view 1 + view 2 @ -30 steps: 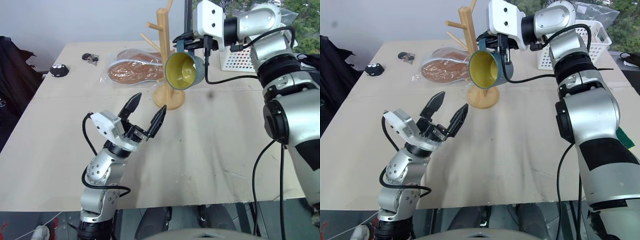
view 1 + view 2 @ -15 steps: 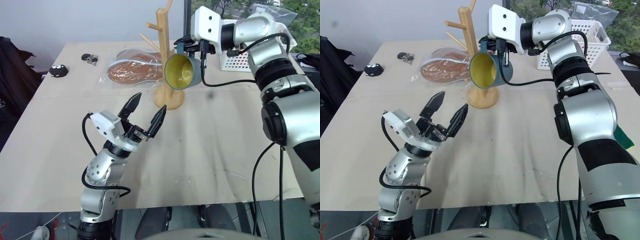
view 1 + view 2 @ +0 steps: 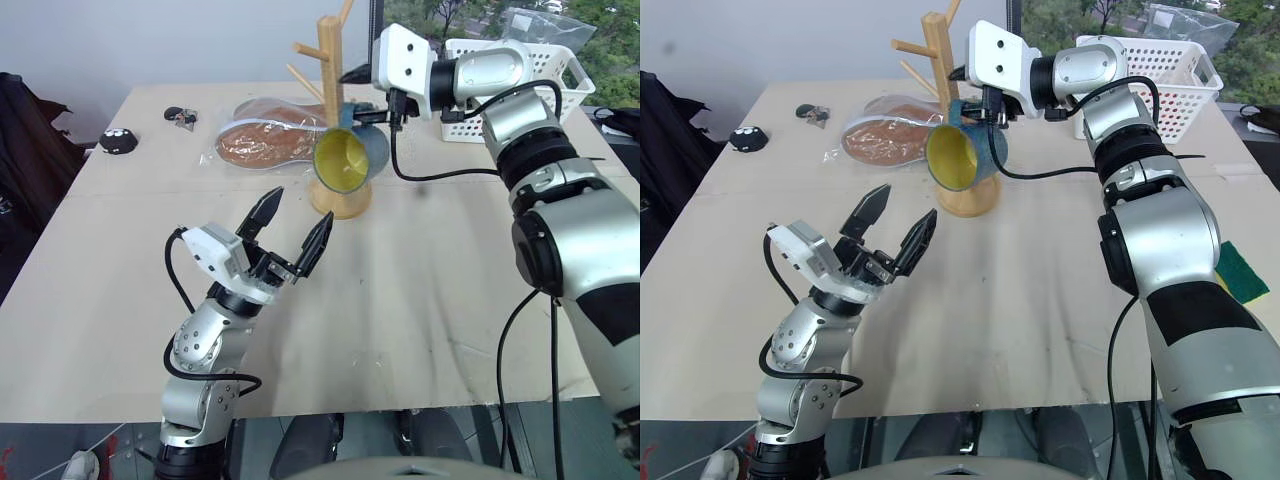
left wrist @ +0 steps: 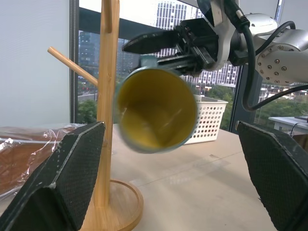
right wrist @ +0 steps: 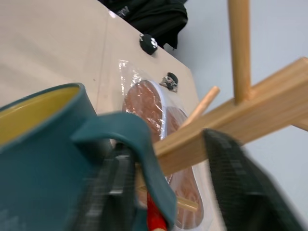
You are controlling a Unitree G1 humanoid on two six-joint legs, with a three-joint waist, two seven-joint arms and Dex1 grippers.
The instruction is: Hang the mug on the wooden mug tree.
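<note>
Mug (image 3: pixel 345 160) — teal, yellow inside, tipped mouth-forward against the tree (image 3: pixel 333 120). In the right wrist view its handle (image 5: pixel 137 149) is looped over a peg (image 5: pixel 231 120), so it appears to hang there.

Tree — wooden post on a round base, standing on the surface (image 3: pixel 420 290) in front of a wrapped pair of shoes.

Right end effector (image 3: pixel 362 95) — just above and behind the mug at the handle. Its fingers stand apart and seem to be letting go, though the wrist view is too blurred to confirm the handle is free.

Left end effector (image 3: pixel 291 228) — open, empty, hovering low over the surface well short of the tree.

Step in hand: release. Next move calls for drawing the right end effector back clear of handle and peg without nudging the mug.
</note>
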